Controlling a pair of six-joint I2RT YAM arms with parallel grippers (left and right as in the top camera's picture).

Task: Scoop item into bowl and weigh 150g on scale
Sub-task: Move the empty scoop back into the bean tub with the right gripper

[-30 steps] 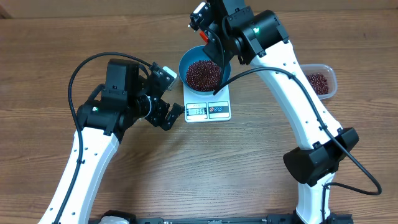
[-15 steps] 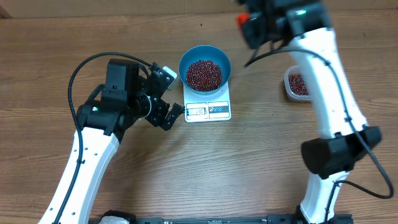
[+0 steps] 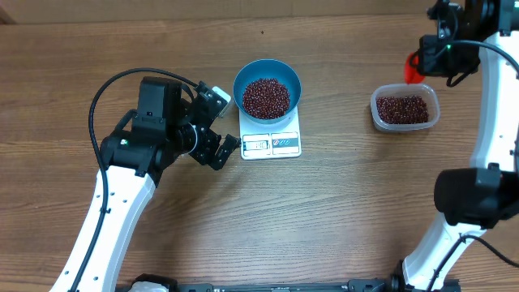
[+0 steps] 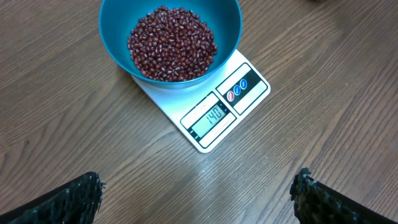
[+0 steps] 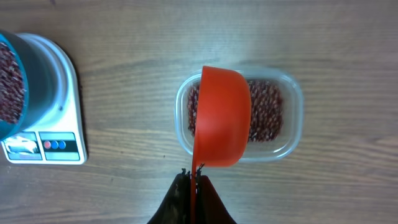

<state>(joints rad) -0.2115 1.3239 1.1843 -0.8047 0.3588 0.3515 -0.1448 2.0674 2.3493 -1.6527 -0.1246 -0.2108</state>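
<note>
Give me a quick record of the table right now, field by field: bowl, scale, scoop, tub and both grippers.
bowl: blue, on the scale, holding beans
scale display: appears to read 140
scoop: red, held over the tub by the right gripper, shut on its handle
tub: clear, part full of beans
left gripper: open, empty, facing the scale

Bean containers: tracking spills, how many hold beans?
2: the blue bowl on the scale, and the clear tub to its right. The red scoop's inside is hidden.

White arms (image 3: 105, 219), black joints (image 3: 150, 130), black cables (image 3: 138, 70)
</note>
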